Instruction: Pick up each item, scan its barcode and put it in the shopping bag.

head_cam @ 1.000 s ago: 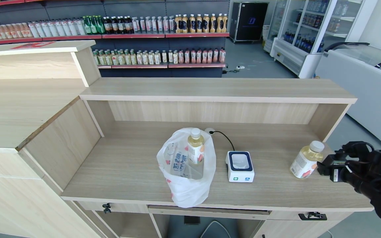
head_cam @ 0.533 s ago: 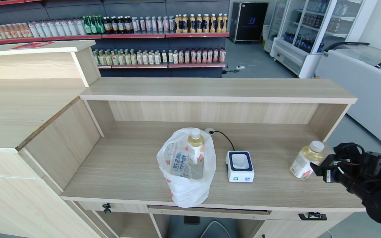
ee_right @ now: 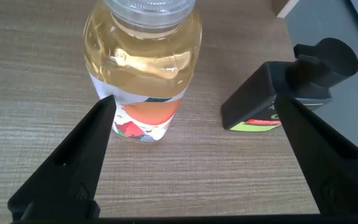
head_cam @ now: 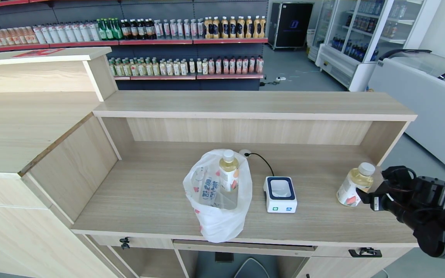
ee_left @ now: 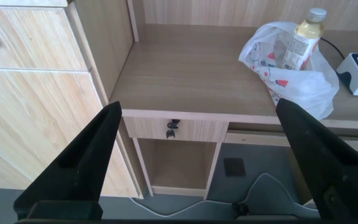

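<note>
Right of frame, the bottle [head_cam: 352,184] is seen upright on the desk [head_cam: 315,220], just ahead of the right gripper [head_cam: 362,195], whose fingers are held wide apart, nothing clasped; a straight advance seems called for.

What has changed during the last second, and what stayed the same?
The right gripper, open, moved left along the counter until its fingers are just short of flanking the drink bottle, which shifted slightly left. Nothing was grasped. The shopping bag, the bottle inside it and the scanner stayed in place.

Bottle [ee_right: 143,68]: cap cut by pic edge. 2nd bottle [head_cam: 229,170]: btm hidden in bag [head_cam: 218,227].
</note>
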Controlling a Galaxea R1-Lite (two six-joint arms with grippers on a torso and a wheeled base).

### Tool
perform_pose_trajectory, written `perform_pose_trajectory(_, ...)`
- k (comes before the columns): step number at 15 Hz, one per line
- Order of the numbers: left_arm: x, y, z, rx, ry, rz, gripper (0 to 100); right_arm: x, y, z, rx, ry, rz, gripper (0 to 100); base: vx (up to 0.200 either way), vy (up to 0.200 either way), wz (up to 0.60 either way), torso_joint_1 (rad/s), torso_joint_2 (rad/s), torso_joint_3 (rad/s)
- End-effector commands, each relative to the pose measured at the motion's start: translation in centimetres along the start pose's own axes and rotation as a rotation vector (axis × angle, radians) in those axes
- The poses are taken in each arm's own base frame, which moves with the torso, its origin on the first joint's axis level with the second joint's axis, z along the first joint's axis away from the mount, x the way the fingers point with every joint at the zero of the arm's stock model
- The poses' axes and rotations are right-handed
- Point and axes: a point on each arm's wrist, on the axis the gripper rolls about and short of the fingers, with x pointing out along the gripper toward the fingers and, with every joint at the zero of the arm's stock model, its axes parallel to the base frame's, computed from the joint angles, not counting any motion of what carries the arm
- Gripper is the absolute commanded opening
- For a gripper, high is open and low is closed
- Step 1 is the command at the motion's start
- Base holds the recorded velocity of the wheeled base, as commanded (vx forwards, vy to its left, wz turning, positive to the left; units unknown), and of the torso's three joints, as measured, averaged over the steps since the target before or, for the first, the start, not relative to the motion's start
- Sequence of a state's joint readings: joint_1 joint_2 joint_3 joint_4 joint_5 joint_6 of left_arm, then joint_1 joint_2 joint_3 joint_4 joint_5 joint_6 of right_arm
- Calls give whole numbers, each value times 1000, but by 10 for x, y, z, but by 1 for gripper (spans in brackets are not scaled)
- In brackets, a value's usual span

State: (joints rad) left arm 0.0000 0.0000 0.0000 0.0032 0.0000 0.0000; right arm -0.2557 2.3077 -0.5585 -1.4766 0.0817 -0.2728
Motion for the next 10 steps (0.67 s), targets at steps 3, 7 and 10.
perform_pose_trajectory(3, 0, 0, 0, 0, 0, 0, 100, 2, 11, 0, 24, -2, 36, 100, 0, 0, 0, 0, 0, 0)
perform_pose_trajectory(7, 0, 0, 0, 0, 0, 0, 100, 6, 20, -2, 80, -2, 52, 100, 0, 0, 0, 0, 0, 0)
perform_pose_trajectory(10, 0, 0, 0, 0, 0, 0, 100, 13, 23, -4, 104, -18, 17, 100, 0, 0, 0, 0, 0, 0)
